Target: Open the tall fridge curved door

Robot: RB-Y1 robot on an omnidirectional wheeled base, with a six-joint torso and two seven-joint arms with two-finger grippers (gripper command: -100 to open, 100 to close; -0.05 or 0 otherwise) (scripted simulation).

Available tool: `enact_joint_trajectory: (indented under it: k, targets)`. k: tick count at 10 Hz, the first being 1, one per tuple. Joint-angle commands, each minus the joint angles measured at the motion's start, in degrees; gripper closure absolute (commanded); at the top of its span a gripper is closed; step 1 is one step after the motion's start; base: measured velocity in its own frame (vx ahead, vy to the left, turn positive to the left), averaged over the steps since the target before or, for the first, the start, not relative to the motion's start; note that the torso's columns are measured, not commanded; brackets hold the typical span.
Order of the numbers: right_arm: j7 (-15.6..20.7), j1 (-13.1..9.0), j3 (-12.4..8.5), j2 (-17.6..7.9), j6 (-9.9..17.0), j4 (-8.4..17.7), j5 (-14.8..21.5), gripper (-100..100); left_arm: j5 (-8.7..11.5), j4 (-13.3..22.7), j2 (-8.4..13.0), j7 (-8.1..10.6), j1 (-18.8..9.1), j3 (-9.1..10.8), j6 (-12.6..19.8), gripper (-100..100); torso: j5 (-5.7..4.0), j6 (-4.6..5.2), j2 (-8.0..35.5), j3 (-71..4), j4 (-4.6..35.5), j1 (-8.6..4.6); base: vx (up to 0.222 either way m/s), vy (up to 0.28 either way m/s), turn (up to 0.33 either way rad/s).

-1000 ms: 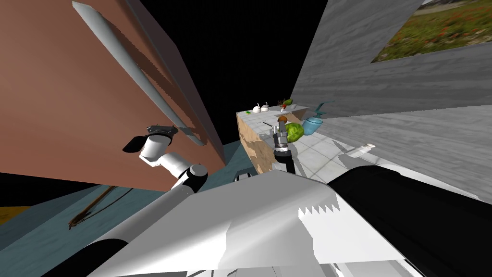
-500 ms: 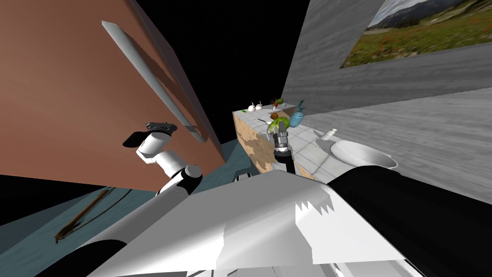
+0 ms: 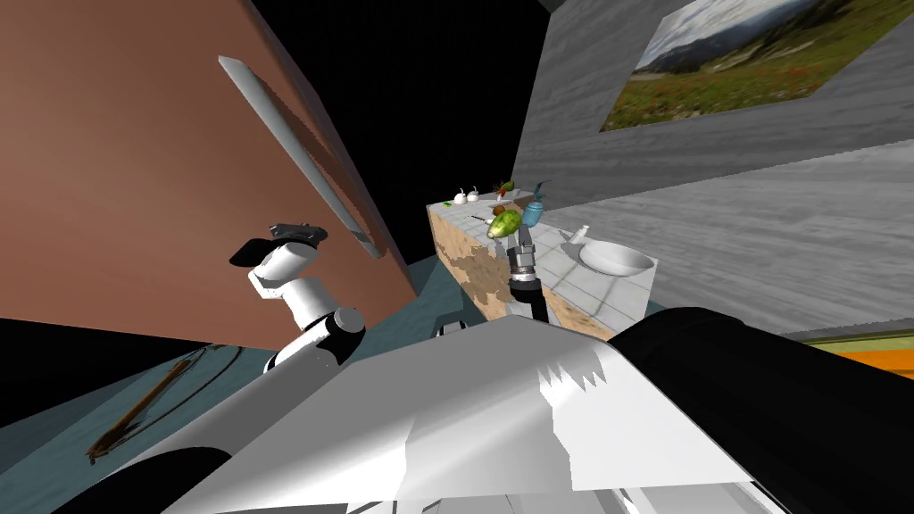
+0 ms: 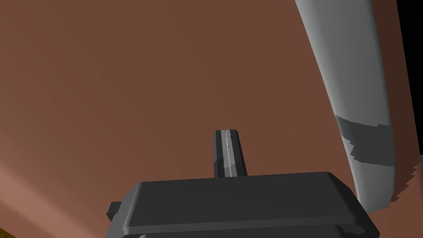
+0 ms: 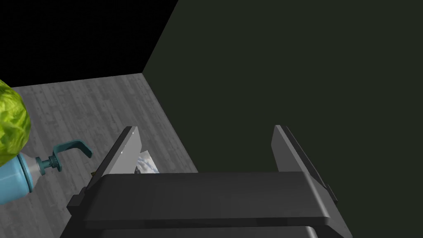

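The tall fridge door [image 3: 134, 161] is a brown panel with a long grey handle [image 3: 294, 152] running down it. My left gripper [image 3: 299, 234] sits at the door, just beside the handle's lower end. In the left wrist view its fingers [image 4: 226, 151] are pressed together, shut on nothing, pointing at the brown door [image 4: 124, 82]. The handle [image 4: 351, 91] passes to one side of them, apart from them. My right gripper [image 3: 518, 241] hangs over the counter, and its wrist view shows it open [image 5: 204, 151] and empty.
A tiled counter [image 3: 616, 299] stands right of the fridge, with a white bowl [image 3: 614, 259], a green vegetable [image 3: 504, 221], a blue pump bottle [image 3: 533, 212] and small white items [image 3: 466, 196]. A black area lies between fridge and grey wall. Teal floor [image 3: 89, 419] runs below the door.
My view has swung, shifting the counter left and bringing the white bowl fully into sight. My left gripper's fingers have come shut, and the hand has stayed by the handle's lower end.
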Motion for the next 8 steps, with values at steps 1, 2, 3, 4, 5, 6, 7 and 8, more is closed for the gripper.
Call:
enact_joint_trajectory:
  k: [1,2,3,4,5,6,7,8]
  targets:
    - [0.00,0.01,-0.01,0.00,0.00,0.00,0.00,0,-0.17,1.91,1.98,4.22,0.23,-2.28,-1.16,100,0.02,-0.09,-0.06,0.01,0.03,0.10,-0.110,0.060,-0.008]
    - [0.00,0.04,-0.01,0.00,0.00,0.00,0.00,0,-0.55,4.71,4.68,6.01,0.59,-4.92,-3.37,100,0.01,-0.11,-0.49,-0.25,-0.09,0.02,-0.233,0.067,-0.284]
    - [0.00,0.01,0.00,0.00,0.00,0.00,0.00,0,-0.55,5.38,5.47,7.63,0.59,-5.90,-3.37,100,0.01,0.01,-0.15,-0.10,-0.06,0.01,-0.263,0.066,-0.157]
    - [0.00,0.02,-0.01,0.00,0.00,0.00,0.00,0,-0.55,5.38,5.47,9.00,0.59,-5.90,-3.37,100,0.00,-0.11,-0.03,0.02,0.04,0.03,-0.120,0.040,0.039]
    - [0.00,0.04,-0.01,0.00,0.00,0.00,0.00,0,-0.92,8.06,8.11,10.78,0.95,-8.55,-5.57,100,-0.01,-0.11,-0.38,-0.17,-0.05,-0.01,-0.237,0.102,-0.234]
    - [0.00,0.01,-0.01,-0.01,0.00,0.00,0.00,0,-0.92,8.84,8.96,12.37,0.95,-9.52,-5.57,100,0.04,0.00,-0.06,-0.04,-0.02,0.17,-0.261,0.098,-0.184]
    - [0.00,0.02,-0.01,-0.01,0.00,0.00,0.00,0,-0.92,8.84,8.96,13.79,0.95,-9.52,-5.57,100,0.04,-0.09,-0.01,0.04,0.04,0.12,-0.125,0.027,0.005]
    - [0.00,0.04,-0.01,0.00,0.00,0.00,0.00,0,-1.29,11.53,11.63,15.54,1.31,-12.18,-7.77,100,-0.03,-0.10,-0.38,-0.18,-0.06,-0.12,-0.198,0.033,-0.248]
